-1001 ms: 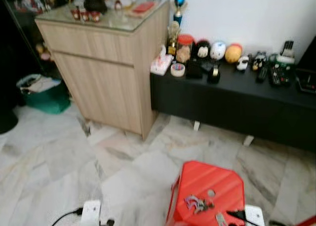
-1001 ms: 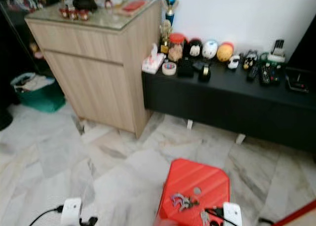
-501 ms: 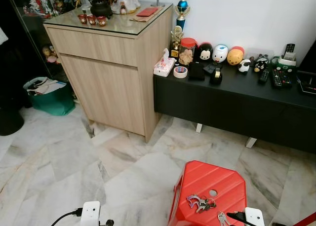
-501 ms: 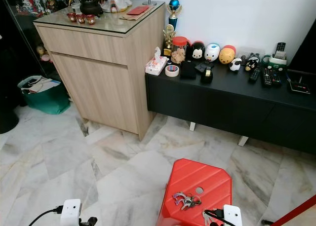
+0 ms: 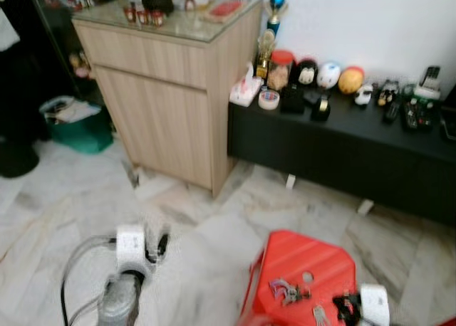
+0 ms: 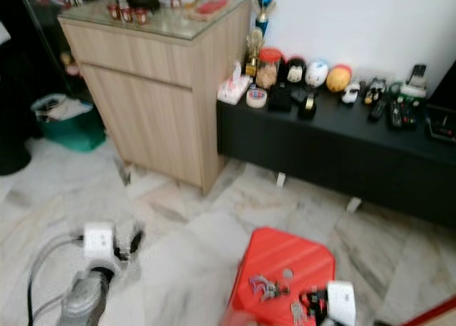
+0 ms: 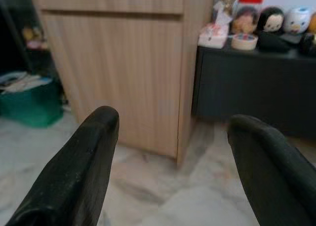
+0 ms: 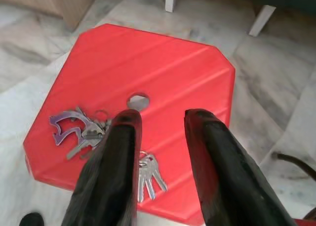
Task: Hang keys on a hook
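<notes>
Marble floor [image 5: 85,198] holds a red stool [image 8: 163,63]. Keys [image 8: 79,132] lie near its front edge, under the right gripper [image 8: 160,120], fingers apart and empty. Left gripper [image 7: 173,125] is wide open, empty.

Both arms have risen into view, the right end effector [image 8: 160,122] now over the keys [image 8: 148,174].

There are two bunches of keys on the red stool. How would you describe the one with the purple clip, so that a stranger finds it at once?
Find the red stool on the marble floor, before the black bench. Near the round hole in its seat lies a key bunch beside the right gripper. It has a purple clip, while the other keys are plain silver and fanned out nearer the seat's edge.
</notes>
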Controlling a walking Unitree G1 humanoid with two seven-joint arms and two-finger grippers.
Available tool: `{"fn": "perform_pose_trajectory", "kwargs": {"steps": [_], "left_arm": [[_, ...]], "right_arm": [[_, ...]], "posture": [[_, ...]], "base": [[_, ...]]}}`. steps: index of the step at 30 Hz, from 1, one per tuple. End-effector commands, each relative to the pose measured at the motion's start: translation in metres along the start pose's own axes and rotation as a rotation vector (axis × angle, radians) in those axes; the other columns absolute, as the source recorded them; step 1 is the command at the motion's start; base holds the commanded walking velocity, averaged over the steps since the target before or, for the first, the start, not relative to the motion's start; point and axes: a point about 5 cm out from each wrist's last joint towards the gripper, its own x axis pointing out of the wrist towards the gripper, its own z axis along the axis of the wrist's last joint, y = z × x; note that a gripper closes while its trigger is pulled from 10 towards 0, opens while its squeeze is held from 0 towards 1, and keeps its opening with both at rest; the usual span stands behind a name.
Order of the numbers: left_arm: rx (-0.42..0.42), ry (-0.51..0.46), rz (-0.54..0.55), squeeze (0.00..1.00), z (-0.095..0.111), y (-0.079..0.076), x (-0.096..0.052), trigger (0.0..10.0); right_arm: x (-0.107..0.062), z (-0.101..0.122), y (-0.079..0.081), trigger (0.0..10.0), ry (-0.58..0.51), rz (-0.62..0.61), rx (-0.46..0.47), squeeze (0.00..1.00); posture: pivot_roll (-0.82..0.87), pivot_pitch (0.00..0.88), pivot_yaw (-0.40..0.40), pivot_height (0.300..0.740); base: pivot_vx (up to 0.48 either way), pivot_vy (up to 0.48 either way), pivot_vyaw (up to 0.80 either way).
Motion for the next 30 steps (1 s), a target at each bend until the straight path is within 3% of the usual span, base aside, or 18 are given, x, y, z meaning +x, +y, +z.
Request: {"fn": "perform_pose_trajectory", "kwargs": {"steps": [1,6,9,11,12,13,14,17,18,22,26,27,28,29,30], "left_arm": [[-0.017,0.127,-0.001,0.0,-0.028,-0.003,-0.014,10.0],[-0.018,0.109,0.032,0.0,-0.02,0.003,-0.012,10.0],[-0.003,0.072,0.01,0.0,-0.006,0.003,-0.015,10.0],[0.033,0.049,-0.028,0.0,0.001,0.007,-0.023,10.0],[0.038,0.048,-0.031,0.0,0.002,0.008,-0.026,10.0],[0.038,0.048,-0.031,0.0,0.002,0.008,-0.026,10.0],[0.04,0.046,-0.029,0.0,0.002,0.01,-0.027,10.0],[0.046,0.045,-0.028,0.0,0.003,0.012,-0.03,10.0],[0.039,0.047,-0.018,0.0,0.006,0.01,-0.03,10.0],[0.023,0.028,-0.017,0.0,0.016,0.001,-0.031,10.0],[0.007,0.004,-0.007,0.0,0.022,-0.003,-0.029,10.0],[0.004,0.001,-0.002,0.0,0.022,-0.003,-0.028,10.0],[-0.005,-0.005,0.016,0.0,0.024,-0.003,-0.026,10.0],[-0.005,-0.005,0.016,0.0,0.024,-0.003,-0.026,10.0],[-0.017,-0.005,0.025,0.0,0.025,-0.004,-0.021,10.0]], "right_arm": [[-0.004,-0.007,-0.004,10.0,0.033,-0.017,0.001,0.0],[-0.005,-0.007,-0.005,10.0,0.013,-0.025,-0.008,0.0],[-0.006,-0.006,-0.005,10.0,-0.023,-0.02,0.046,0.0],[0.022,0.077,0.046,10.0,-0.386,0.149,-0.141,0.0],[0.024,0.105,0.065,10.0,-0.5,0.186,-0.184,0.0],[0.024,0.105,0.065,10.0,-0.5,0.186,-0.184,0.0],[0.024,0.121,0.074,10.0,-0.563,0.193,-0.193,0.0],[0.007,0.161,0.075,10.0,-0.744,0.19,-0.274,0.0],[0.003,0.172,0.08,10.0,-0.783,0.201,-0.262,0.0],[0.004,0.182,0.091,10.0,-0.798,0.204,-0.153,0.0],[0.001,0.178,0.097,10.0,-0.758,0.202,-0.127,0.0],[-0.001,0.174,0.097,10.0,-0.731,0.193,-0.131,0.0],[-0.001,0.154,0.092,10.0,-0.635,0.165,-0.103,0.0],[-0.001,0.154,0.092,10.0,-0.635,0.165,-0.103,0.0],[0.003,0.132,0.084,10.0,-0.549,0.12,-0.072,0.0]], "posture": [[0.02,0.0,-0.04,0.74],[0.02,0.0,-0.043,0.74],[0.02,0.0,-0.036,0.74],[0.02,0.0,-0.032,0.74],[0.02,0.0,-0.032,0.74],[0.02,0.0,-0.032,0.74],[0.01,0.0,-0.032,0.74],[0.01,0.0,-0.032,0.74],[0.0,0.0,-0.028,0.74],[0.02,0.0,-0.032,0.74],[0.02,0.0,-0.037,0.74],[0.02,0.0,-0.039,0.74],[0.01,0.0,-0.037,0.74],[0.01,0.0,-0.037,0.74],[0.0,0.0,-0.035,0.74]], "base": [[0.0,0.0,0.0],[0.0,0.0,0.0],[0.0,0.0,0.0],[0.0,0.0,0.0],[0.0,0.0,0.0],[0.0,0.0,0.0],[0.0,0.0,0.0],[0.0,0.0,0.0],[0.0,0.0,0.0],[0.0,0.0,0.0],[0.0,0.0,0.0],[0.0,0.0,0.0],[0.0,0.0,0.0],[0.0,0.0,0.0],[0.0,0.0,0.0]]}}
